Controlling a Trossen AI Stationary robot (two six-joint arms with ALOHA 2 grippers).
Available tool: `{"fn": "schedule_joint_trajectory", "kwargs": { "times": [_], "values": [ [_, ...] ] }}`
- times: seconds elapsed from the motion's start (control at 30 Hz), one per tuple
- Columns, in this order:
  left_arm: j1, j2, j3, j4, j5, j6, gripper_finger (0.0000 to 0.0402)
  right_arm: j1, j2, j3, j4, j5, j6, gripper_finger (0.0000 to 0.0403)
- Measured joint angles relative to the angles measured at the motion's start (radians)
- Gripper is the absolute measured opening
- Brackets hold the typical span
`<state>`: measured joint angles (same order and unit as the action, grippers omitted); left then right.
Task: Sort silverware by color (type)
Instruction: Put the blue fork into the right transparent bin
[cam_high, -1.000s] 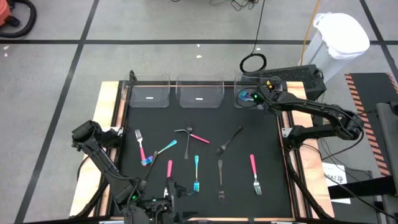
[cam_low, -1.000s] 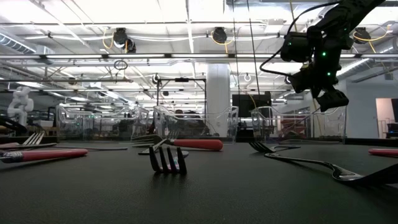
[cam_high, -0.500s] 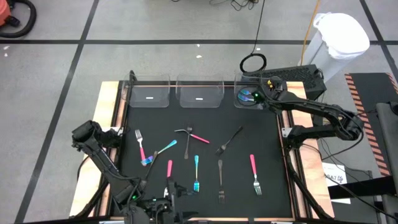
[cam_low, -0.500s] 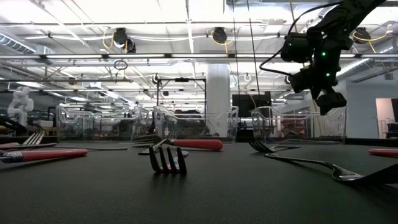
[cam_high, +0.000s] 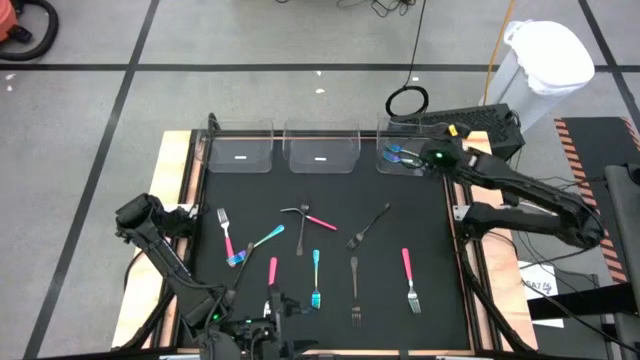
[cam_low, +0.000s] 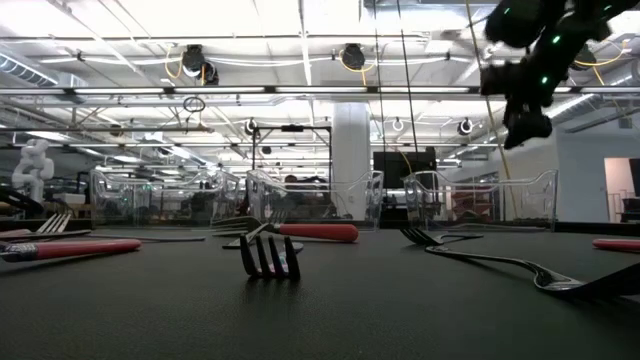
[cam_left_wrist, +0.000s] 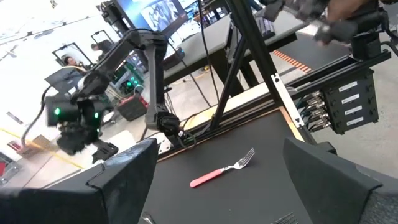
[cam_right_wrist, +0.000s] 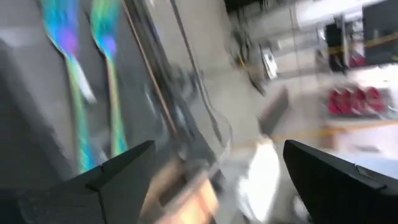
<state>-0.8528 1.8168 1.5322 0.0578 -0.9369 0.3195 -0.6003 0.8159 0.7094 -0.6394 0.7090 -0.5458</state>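
The right gripper (cam_high: 432, 157) hangs above the right-hand clear bin (cam_high: 400, 172), its fingers spread wide and holding nothing, which fits a drop just made: two teal pieces (cam_high: 396, 153) lie inside that bin, and the right wrist view shows them side by side with shimmering heads. Taking that bin as the landmark, two more clear bins (cam_high: 322, 150) stand in a row to its left along the far edge of the black mat (cam_high: 430, 240); each shows only a small white label, nothing else that I can make out. The bins seem set there so each colour gets its own. The left gripper (cam_high: 262, 328) waits at the near edge of the mat, well away from the bin, fingers also wide apart and empty. The unsorted silverware is scattered on the mat nearer than the bins. Counted from above: four pink-handled pieces, among them a pink fork (cam_high: 409, 278) nearest the landmark bin's side; two teal ones, a fork (cam_high: 316, 279) and another (cam_high: 256, 246) crossing a pink handle; and four dark ones, including a black fork (cam_high: 368, 227) closest to the bin. So six teal and pink pieces remain, by my judgement.
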Motion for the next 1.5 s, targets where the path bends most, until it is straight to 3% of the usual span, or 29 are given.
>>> {"fn": "schedule_joint_trajectory", "kwargs": {
  "times": [0.3,0.43,0.5,0.57,0.67,0.83,1.07,1.3,1.5],
  "values": [
    [0.027,0.000,0.000,0.000,0.066,0.000,0.0347,0.078,-0.197,0.000,-0.003,-0.439,0.205,0.0348],
    [0.035,0.000,0.000,-0.001,0.067,0.009,0.0347,0.136,-0.198,0.000,-0.002,-0.534,0.298,0.0348],
    [0.035,0.000,0.000,-0.014,0.046,0.010,0.0347,0.175,-0.188,0.000,-0.001,-0.535,0.335,0.0348],
    [0.031,-0.007,0.000,-0.064,-0.041,0.007,0.0347,0.217,-0.179,0.000,-0.001,-0.530,0.368,0.0348],
    [0.026,-0.042,-0.001,-0.193,-0.146,-0.107,0.0341,0.285,-0.167,0.000,0.011,-0.530,0.425,0.0348],
    [0.030,-0.095,0.000,-0.471,-0.031,-0.403,0.0311,0.435,-0.148,0.000,0.066,-0.530,0.515,0.0348],
    [0.030,-0.095,-0.001,-0.745,-0.026,-0.594,0.0270,0.690,-0.074,0.000,0.208,-0.470,0.601,0.0348],
    [0.023,-0.095,-0.001,-0.812,-0.025,-0.651,0.0230,0.953,0.109,0.000,0.365,-0.292,0.632,0.0348],
    [0.019,-0.095,-0.001,-0.811,-0.033,-0.647,0.0197,1.088,0.257,0.000,0.599,-0.296,0.548,0.0348]
  ]
}}
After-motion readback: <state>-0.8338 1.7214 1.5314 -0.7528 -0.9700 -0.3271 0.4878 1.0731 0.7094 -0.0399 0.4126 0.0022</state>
